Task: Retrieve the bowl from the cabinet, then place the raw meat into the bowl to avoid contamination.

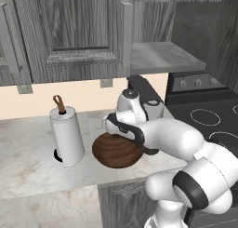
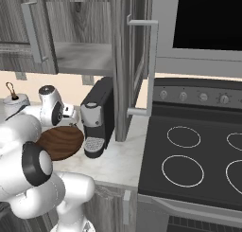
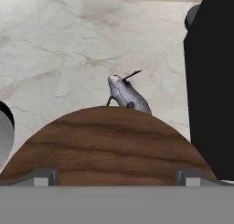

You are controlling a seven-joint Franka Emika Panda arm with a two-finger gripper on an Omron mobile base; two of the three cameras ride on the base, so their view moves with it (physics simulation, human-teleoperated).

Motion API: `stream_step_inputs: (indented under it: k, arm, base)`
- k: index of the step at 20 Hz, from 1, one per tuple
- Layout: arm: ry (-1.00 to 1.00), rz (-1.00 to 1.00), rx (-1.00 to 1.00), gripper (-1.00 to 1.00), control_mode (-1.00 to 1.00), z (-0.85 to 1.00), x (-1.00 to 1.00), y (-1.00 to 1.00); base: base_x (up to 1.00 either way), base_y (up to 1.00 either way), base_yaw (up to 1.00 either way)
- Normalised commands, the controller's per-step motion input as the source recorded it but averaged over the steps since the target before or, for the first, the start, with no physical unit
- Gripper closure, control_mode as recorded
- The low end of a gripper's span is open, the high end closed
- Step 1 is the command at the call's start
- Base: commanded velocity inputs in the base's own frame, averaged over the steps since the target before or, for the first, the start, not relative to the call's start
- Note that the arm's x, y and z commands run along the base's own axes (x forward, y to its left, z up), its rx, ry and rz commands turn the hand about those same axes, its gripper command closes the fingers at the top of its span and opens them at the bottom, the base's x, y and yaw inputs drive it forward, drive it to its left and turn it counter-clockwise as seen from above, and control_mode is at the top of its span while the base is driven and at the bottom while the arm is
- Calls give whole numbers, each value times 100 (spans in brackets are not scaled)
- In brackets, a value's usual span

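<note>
Fingers (image 3: pixel 117 175) spread wide, empty above the wooden bowl (image 3: pixel 109 145), low-centre frame; raw meat (image 3: pixel 128 94) just beyond on counter (image 3: pixel 59 49).

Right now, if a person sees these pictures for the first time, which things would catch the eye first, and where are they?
The dark-brown wooden bowl stands out, resting on the marble counter beneath the white arm's pincer, between the paper-towel roll and the black coffee machine. Just beyond its rim, the small grey raw meat lies on the counter. Above, the grey cabinet stands open.
</note>
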Motion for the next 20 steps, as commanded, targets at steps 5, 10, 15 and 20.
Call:
stream_step_inputs:
  k: [5, 10, 15, 20]
  arm:
    - [-3, 0, 0, -100, -100, -16, 15, 0]
    - [-1, -1, 0, -100, -100, -9, 19, 0]
    - [0, -2, 0, -100, -100, -3, 17, 0]
    - [0, -2, 0, -100, -100, -1, 17, 0]
  base:
    - [0, 0, 0]
    - [0, 0, 0]
    - [0, 0, 0]
    - [0, 0, 0]
